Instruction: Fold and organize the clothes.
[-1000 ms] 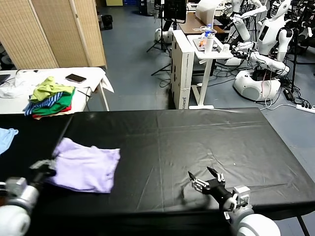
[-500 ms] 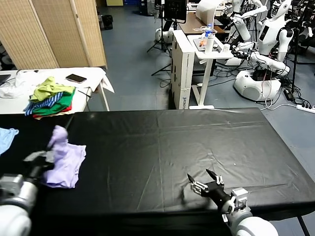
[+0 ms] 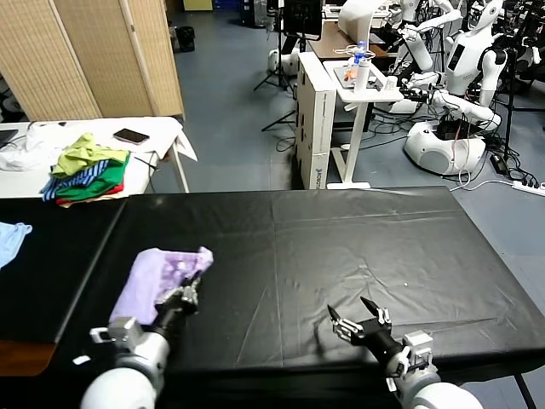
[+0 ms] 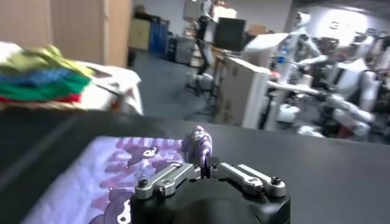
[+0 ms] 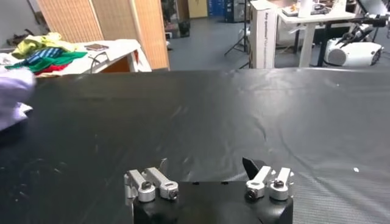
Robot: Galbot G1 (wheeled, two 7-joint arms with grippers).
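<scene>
The clothes are one pale lavender T-shirt (image 3: 157,277), bunched on the left part of the black table (image 3: 341,247). My left gripper (image 3: 189,294) is at the shirt's right far corner, shut on a raised fold of the cloth. The left wrist view shows that fold (image 4: 198,141) pinched in the left gripper (image 4: 206,171), with the purple print (image 4: 131,163) lying face up behind. My right gripper (image 3: 358,317) hovers low near the table's front edge, open and holding nothing. In the right wrist view the right gripper (image 5: 207,173) is wide open and the shirt (image 5: 12,97) lies far off.
A light blue cloth (image 3: 10,239) lies at the table's far left. Behind it a white side table (image 3: 162,128) carries a green, yellow and striped garment pile (image 3: 85,166) and a phone (image 3: 130,135). A white stand (image 3: 328,111) and other robots (image 3: 460,77) are beyond the table.
My left gripper has swung from the table's left edge rightward, carrying the shirt's edge with it; the shirt went from spread out to bunched and shifted right. The right arm barely moved.
</scene>
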